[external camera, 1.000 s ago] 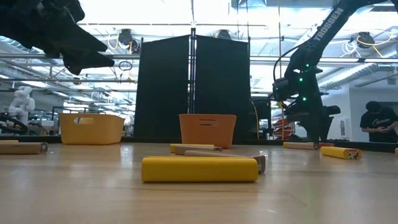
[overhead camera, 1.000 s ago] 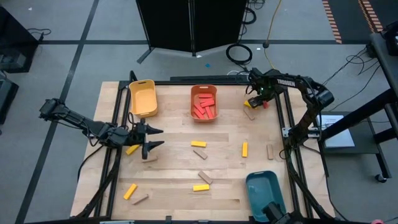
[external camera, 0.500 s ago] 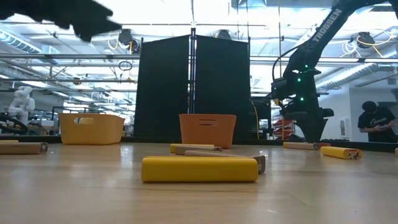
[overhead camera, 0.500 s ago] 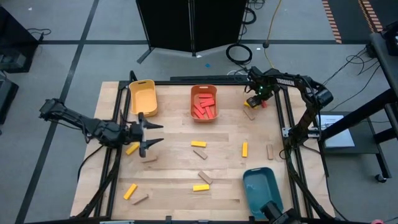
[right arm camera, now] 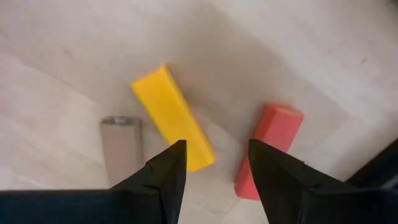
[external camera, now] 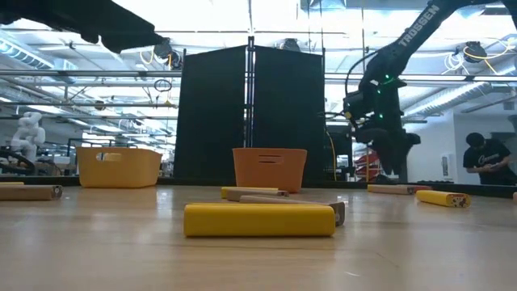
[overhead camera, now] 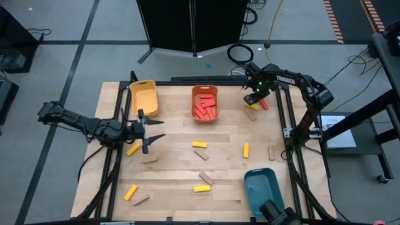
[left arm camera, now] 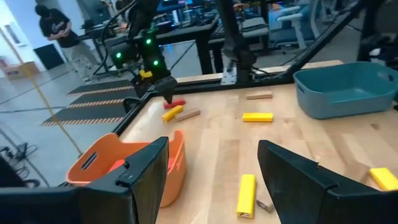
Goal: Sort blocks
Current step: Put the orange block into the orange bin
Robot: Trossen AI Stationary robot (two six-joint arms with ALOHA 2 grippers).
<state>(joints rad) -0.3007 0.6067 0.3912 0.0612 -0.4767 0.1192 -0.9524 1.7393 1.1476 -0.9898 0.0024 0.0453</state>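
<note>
High view: right gripper (overhead camera: 253,100) poised over blocks (overhead camera: 257,103).

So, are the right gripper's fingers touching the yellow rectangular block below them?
Apart. In the right wrist view the right gripper has open fingers hanging above the yellow block, with nothing held between them.

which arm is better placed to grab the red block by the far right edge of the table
Right. The right gripper hangs open over a yellow block, just beside the red block. The left gripper is open too, but across the table near the yellow bin.
</note>
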